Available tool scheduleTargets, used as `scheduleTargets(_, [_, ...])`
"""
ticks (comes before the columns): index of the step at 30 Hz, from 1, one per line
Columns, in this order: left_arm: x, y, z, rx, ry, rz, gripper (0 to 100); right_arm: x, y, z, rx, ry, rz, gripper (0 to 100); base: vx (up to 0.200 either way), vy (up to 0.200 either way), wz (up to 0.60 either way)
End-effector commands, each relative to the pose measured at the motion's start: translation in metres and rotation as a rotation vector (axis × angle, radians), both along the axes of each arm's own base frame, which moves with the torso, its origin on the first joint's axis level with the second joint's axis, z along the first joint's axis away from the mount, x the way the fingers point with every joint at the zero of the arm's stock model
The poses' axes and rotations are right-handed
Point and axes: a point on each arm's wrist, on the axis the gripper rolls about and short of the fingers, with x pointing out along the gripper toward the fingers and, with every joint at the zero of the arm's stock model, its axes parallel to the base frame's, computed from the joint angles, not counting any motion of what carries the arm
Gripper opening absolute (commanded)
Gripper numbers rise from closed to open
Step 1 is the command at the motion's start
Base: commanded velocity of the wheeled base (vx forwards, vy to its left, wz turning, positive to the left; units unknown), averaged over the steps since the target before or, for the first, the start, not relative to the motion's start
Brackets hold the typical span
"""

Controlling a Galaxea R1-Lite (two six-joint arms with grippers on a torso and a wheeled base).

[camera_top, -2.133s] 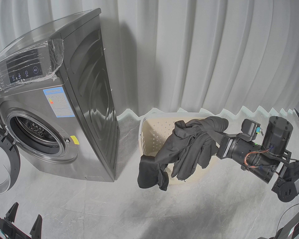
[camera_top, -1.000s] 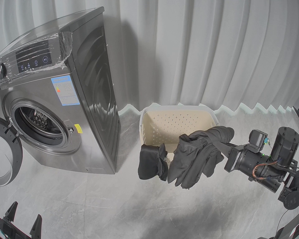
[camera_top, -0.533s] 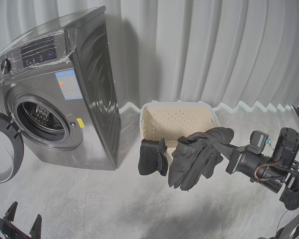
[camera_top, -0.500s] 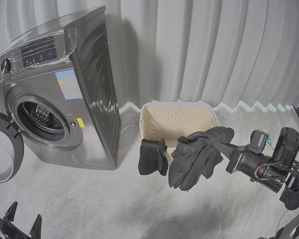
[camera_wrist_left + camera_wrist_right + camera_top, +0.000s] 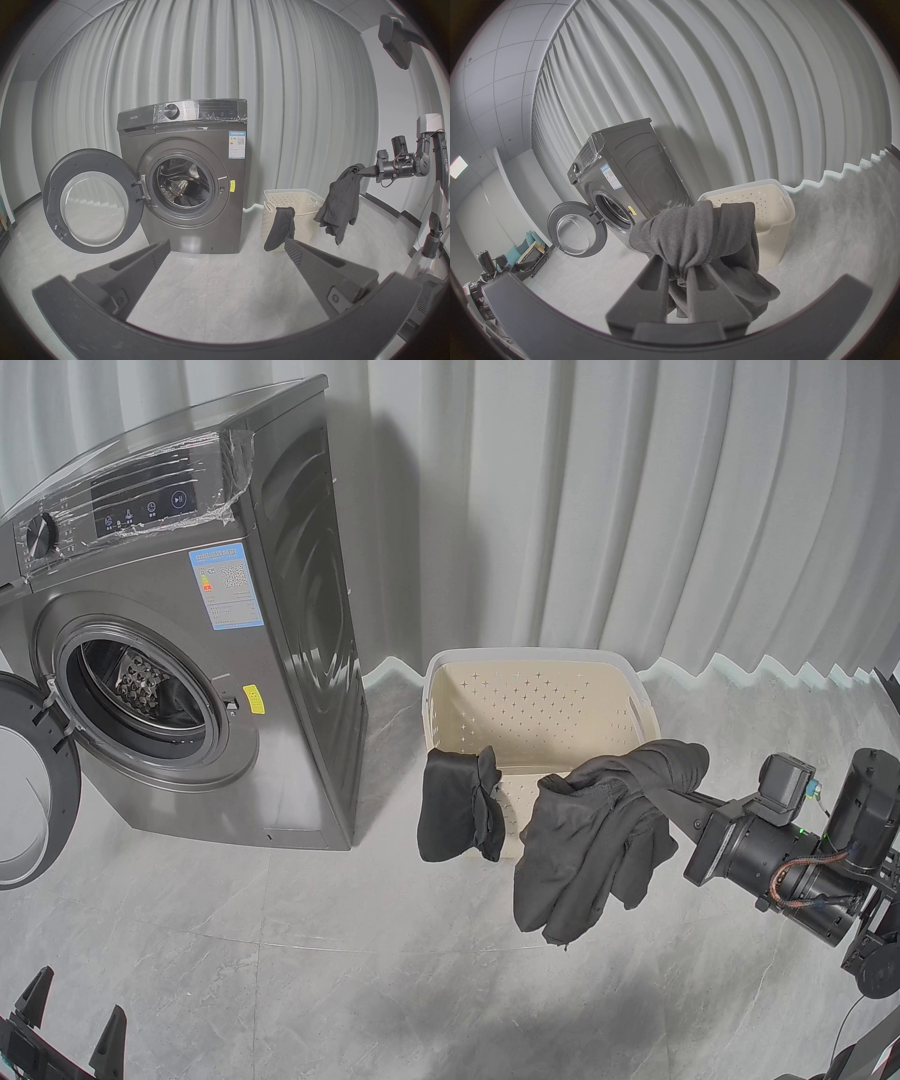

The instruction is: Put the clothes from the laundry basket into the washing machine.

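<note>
Holding the crumpled dark grey fabric garment [image 5: 586, 847] up off the floor with my right gripper [image 5: 682, 274], fingers clamped on a bunched fold so the loose tails are hanging free. It's dangling just in front of the cream perforated plastic laundry basket [image 5: 525, 657], clear of the rim. A second black cloth piece [image 5: 457, 817] is draping over the basket's front edge, probably next up. The grey front-loading washing machine [image 5: 281, 641] is sitting off to the left with its round door [image 5: 33, 782] swung wide, ready for loading. My left gripper [image 5: 80, 997] is hanging low, fingers apart, carrying nothing.
</note>
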Motion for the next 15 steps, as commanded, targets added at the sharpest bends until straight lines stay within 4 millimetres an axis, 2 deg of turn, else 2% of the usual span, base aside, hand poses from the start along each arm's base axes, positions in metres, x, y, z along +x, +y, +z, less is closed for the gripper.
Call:
scheduleTargets(1, [-0.0002,0.0000,-0.0044,0.000,-0.001,0.000,100,-0.0014,-0.0008,-0.0038,-0.008,0.014,0.000,0,0.000,0.000,0.00])
scheduleTargets(2, [-0.0002,0.0000,-0.0044,0.000,-0.001,0.000,100,-0.0015,-0.0009,-0.0040,-0.008,0.014,0.000,0,0.000,0.000,0.00])
scheduleTargets(15, [-0.0002,0.0001,-0.0044,-0.016,-0.001,0.002,100,-0.0021,-0.0009,-0.0034,-0.029,-0.004,0.003,0,0.000,0.200,0.00])
